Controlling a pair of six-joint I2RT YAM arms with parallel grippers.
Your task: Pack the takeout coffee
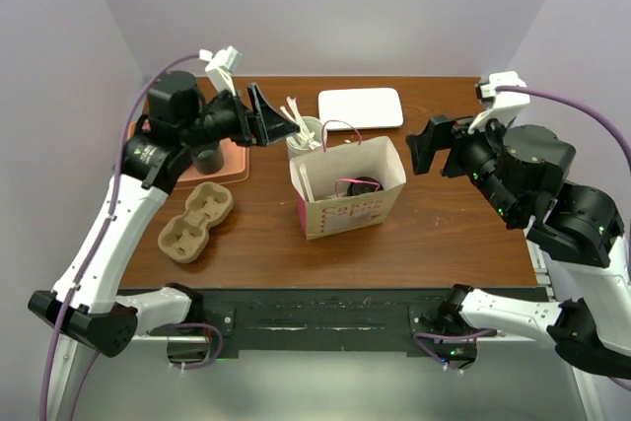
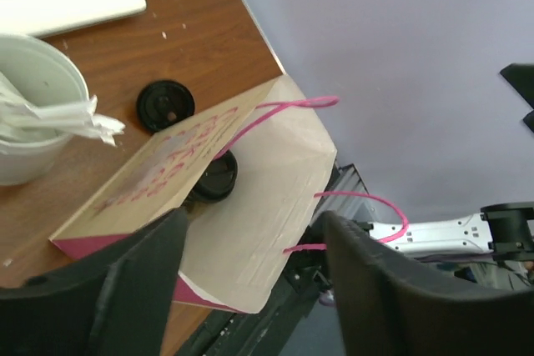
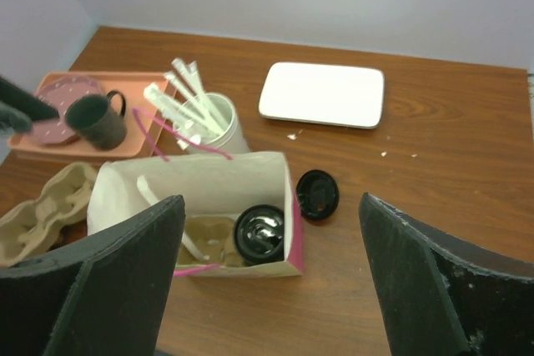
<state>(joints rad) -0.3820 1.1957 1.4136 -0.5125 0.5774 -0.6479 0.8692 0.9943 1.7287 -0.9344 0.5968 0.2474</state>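
Kraft paper bag (image 1: 345,209) with pink handles carries pink lettering, too blurred to read; small dark brown paper cup with black lid (image 3: 259,233) stands inside it; loose black plastic lid (image 3: 317,193) lies just beside the bag; left gripper (image 2: 254,221) and right gripper (image 1: 424,148) fingers spread, empty.

The top external view looks down from above and behind the arm bases, far enough to hold the whole tabletop (image 1: 444,234), with the paper bag (image 1: 345,206) near its middle. The left wrist view sits close over that bag from the back left, facing the near right edge, framed by the left hand (image 2: 250,239). The right wrist view stands farther off at the right, looking past the right hand (image 3: 271,214) toward the back wall. All three share the bag, the white cup (image 1: 309,132) and the white tray (image 1: 361,106).
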